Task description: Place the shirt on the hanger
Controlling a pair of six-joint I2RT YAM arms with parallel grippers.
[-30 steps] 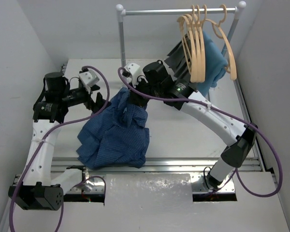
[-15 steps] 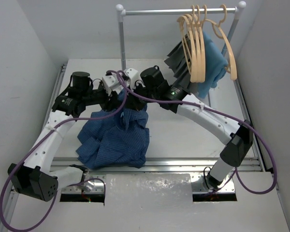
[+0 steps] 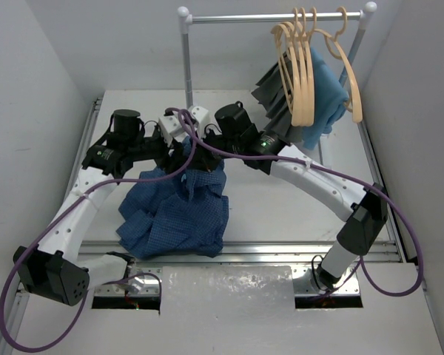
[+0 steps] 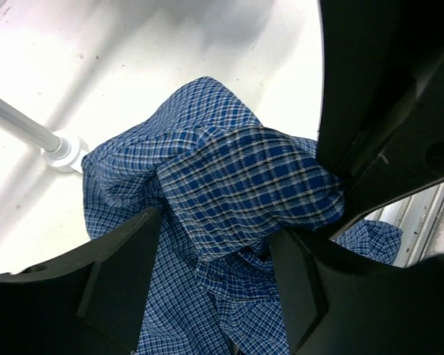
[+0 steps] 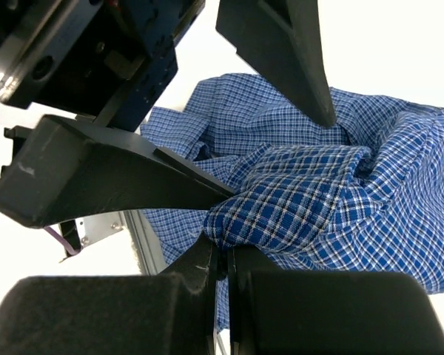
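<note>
The blue checked shirt (image 3: 176,211) lies bunched on the table, with its top fold lifted. My right gripper (image 3: 198,157) is shut on that fold; in the right wrist view its jaws (image 5: 226,255) pinch the fabric (image 5: 303,200). My left gripper (image 3: 177,151) is half open right beside it, with its fingers (image 4: 126,274) straddling the raised fold (image 4: 244,177) and closing on it. The left fingers (image 5: 126,177) also show in the right wrist view. Several tan wooden hangers (image 3: 302,70) hang on the rail at the back right, none held.
A clothes rack with a grey rail (image 3: 274,16) and upright pole (image 3: 187,66) stands at the back; its foot shows in the left wrist view (image 4: 63,148). A teal cloth (image 3: 329,85) and a dark grey garment (image 3: 270,89) hang by the hangers. White walls close both sides.
My left arm has swung in from the left to the lifted fold, with its closing jaws now around the fabric. My right gripper keeps its hold and has barely moved.
</note>
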